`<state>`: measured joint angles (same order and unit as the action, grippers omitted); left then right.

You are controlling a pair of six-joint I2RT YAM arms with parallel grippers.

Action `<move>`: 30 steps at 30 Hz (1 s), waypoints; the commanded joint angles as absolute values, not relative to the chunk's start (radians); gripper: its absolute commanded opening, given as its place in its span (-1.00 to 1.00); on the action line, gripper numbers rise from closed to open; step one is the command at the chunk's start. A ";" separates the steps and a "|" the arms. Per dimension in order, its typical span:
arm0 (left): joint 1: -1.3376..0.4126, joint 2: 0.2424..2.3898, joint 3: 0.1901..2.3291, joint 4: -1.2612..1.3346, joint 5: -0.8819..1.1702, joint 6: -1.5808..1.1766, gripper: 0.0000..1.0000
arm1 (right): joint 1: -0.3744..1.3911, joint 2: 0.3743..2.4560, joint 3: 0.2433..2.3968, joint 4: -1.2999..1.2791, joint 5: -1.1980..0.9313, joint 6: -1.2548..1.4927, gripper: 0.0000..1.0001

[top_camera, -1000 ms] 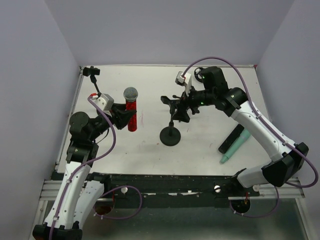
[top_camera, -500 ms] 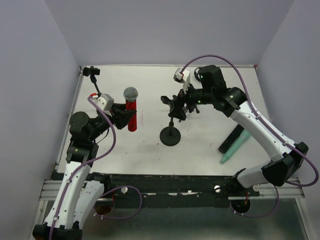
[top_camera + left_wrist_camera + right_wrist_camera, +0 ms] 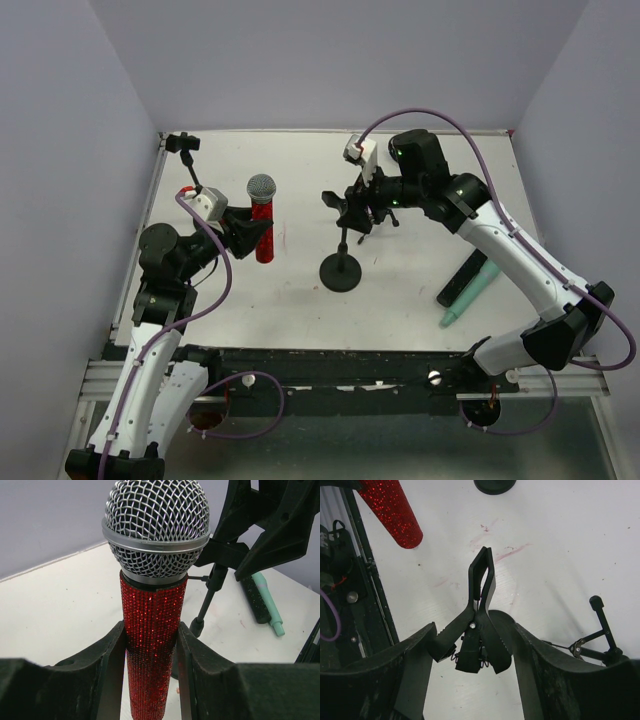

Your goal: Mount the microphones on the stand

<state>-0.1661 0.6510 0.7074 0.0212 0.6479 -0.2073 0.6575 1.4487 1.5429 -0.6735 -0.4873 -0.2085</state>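
My left gripper is shut on the red microphone and holds it upright above the table, silver mesh head up. In the left wrist view the red body sits between both pads. The black stand is at mid table with a spring clip on top. My right gripper is closing on the clip's handles; the clip's jaws are together. The mint-green microphone and the black microphone lie side by side at the right.
A second small black clip stand is at the back left corner, also in the right wrist view. Red smears mark the white table. Grey walls close in the table's back and sides.
My right gripper has shifted a little left and back and turned, but the stand's clip has stayed as it was. The left arm and red microphone have not moved.
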 commanded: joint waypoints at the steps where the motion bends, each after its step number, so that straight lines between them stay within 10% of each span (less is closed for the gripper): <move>1: -0.172 0.644 0.710 0.063 0.661 -0.195 -1.00 | 0.666 1.437 1.551 -0.670 -0.465 -0.230 0.24; 9: -0.172 0.656 0.704 0.136 0.741 -0.244 -1.00 | 0.666 1.425 1.543 -0.696 -0.526 -0.290 -0.32; 18: -0.181 0.839 0.893 0.167 0.833 -0.261 -1.00 | 0.666 1.440 1.563 -0.768 -0.612 -0.419 -0.42; 30: -0.204 0.897 0.940 0.172 0.818 -0.261 -1.00 | 0.666 1.413 1.557 -0.741 -0.578 -0.373 0.59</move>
